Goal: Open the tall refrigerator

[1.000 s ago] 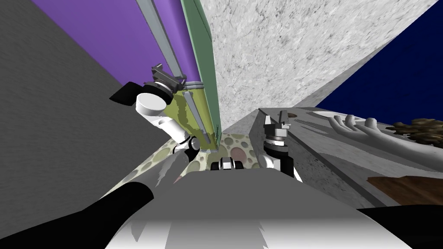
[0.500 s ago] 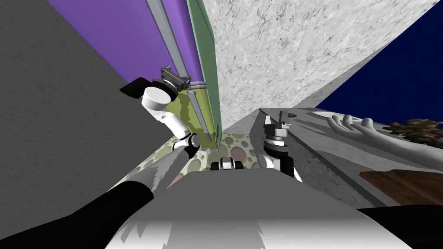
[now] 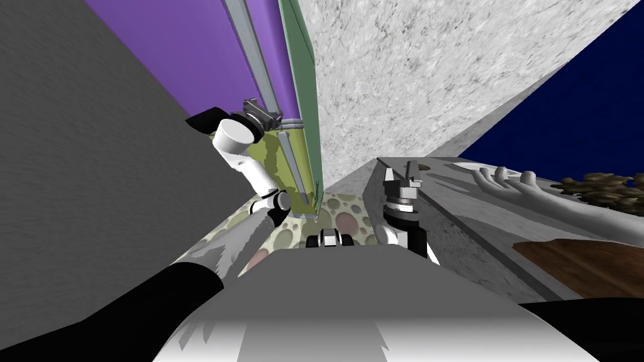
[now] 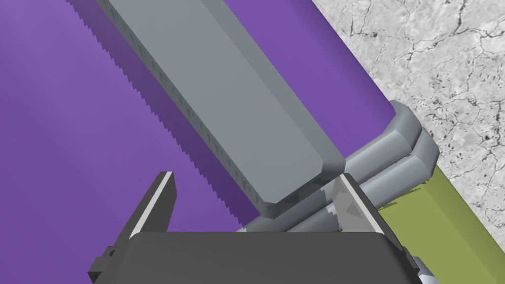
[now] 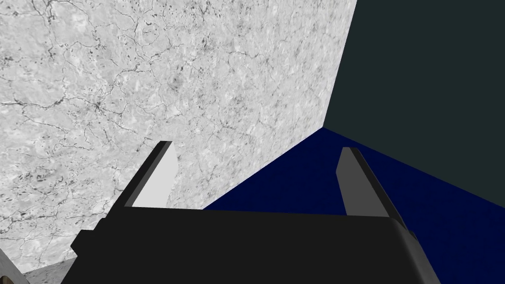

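Observation:
The tall refrigerator has a purple upper door (image 3: pixel 207 56), an olive lower door (image 3: pixel 277 163) and a green side (image 3: pixel 305 82). A long grey handle bar (image 3: pixel 251 56) runs up the purple door. My left gripper (image 3: pixel 259 113) is at the seam between the two doors. In the left wrist view the grey handle bar (image 4: pixel 236 98) ends between the fingertips of my left gripper (image 4: pixel 254 197), which stands open astride it. A grey trim (image 4: pixel 389 148) separates purple from olive (image 4: pixel 434 222). My right gripper (image 3: pixel 402 173) hovers open over the counter's end, and its wrist view also shows it (image 5: pixel 256 172) open with nothing between the fingers.
A dark grey wall (image 3: pixel 75 188) stands close on the left of the fridge. A marbled wall (image 3: pixel 409 75) rises on its right. The grey counter (image 3: pixel 478 232) at the right carries a pale hand-like shape (image 3: pixel 522 188), a brown clump (image 3: pixel 604 185) and a wooden board (image 3: pixel 578 264). Pebbled floor (image 3: pixel 343 217) lies below.
My head view has swung, so the fridge sits further right in it and the counter's board further left. The left gripper stays at the handle's lower end. The right arm is unmoved.

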Controlling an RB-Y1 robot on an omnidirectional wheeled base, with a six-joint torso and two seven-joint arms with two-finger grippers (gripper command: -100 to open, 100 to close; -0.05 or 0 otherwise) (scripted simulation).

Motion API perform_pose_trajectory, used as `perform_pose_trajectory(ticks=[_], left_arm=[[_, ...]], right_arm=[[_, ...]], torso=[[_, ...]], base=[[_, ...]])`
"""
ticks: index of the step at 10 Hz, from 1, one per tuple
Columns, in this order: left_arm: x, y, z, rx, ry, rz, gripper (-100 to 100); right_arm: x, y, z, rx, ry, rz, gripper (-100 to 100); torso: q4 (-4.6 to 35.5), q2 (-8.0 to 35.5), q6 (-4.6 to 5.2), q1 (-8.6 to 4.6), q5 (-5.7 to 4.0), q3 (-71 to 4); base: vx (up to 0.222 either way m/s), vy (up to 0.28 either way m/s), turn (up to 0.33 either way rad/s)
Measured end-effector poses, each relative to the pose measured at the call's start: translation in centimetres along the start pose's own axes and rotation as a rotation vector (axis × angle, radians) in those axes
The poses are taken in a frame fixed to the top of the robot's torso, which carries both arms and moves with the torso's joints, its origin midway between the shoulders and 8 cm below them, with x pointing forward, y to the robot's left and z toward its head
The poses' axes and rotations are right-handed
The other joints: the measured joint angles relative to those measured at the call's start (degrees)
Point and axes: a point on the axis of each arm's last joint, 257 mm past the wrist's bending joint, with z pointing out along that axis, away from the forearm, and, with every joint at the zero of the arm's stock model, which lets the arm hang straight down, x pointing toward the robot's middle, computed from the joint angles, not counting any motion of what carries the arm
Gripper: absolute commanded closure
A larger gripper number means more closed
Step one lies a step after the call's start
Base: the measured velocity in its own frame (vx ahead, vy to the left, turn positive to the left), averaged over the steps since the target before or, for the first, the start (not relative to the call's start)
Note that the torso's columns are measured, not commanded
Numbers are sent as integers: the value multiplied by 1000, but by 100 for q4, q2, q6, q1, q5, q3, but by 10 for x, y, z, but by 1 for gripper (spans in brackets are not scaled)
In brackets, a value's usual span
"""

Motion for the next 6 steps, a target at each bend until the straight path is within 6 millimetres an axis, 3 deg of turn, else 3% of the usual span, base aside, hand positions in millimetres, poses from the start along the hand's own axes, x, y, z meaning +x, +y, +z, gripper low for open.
perform_pose_trajectory(ticks=[6], left_arm=[[3,26,32,-60,-40,-38,-100]], right_arm=[[0,0,0,0,0,0,0]], torso=[[-18,-7,19,-31,-7,2]], base=[[-39,17,12]])
